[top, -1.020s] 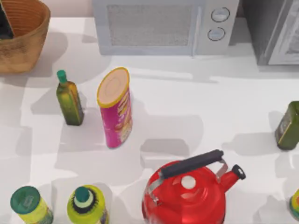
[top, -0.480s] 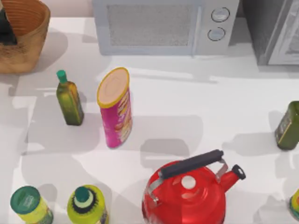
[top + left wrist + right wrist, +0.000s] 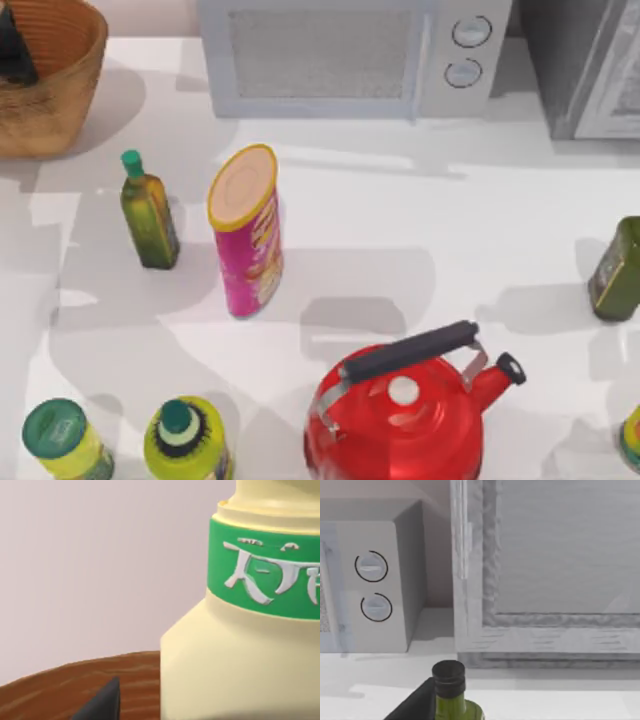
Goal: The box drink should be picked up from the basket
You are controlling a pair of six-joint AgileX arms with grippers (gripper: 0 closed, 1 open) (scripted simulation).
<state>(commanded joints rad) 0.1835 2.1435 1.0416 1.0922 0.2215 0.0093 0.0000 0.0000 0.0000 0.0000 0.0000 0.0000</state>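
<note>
Left tool (image 3: 12,45) low inside the basket (image 3: 62,105) at the desk's left rear corner, close against the box drink (image 3: 240,650). Cannot tell how wide it stands, nor whether it grips the carton. Risks, as judged: carton tipped or squeezed out sideways by an off-centre close on its flat sides; wicker rim snagged on a crooked lift. Right tool (image 3: 412,705) parked by the dark-capped green bottle (image 3: 449,692).

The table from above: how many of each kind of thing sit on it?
Bottles, including the one cut off at the right edge: 5
Chip cans: 1
Kettles: 1
Baskets: 1
Microwaves: 1
Total: 9
</note>
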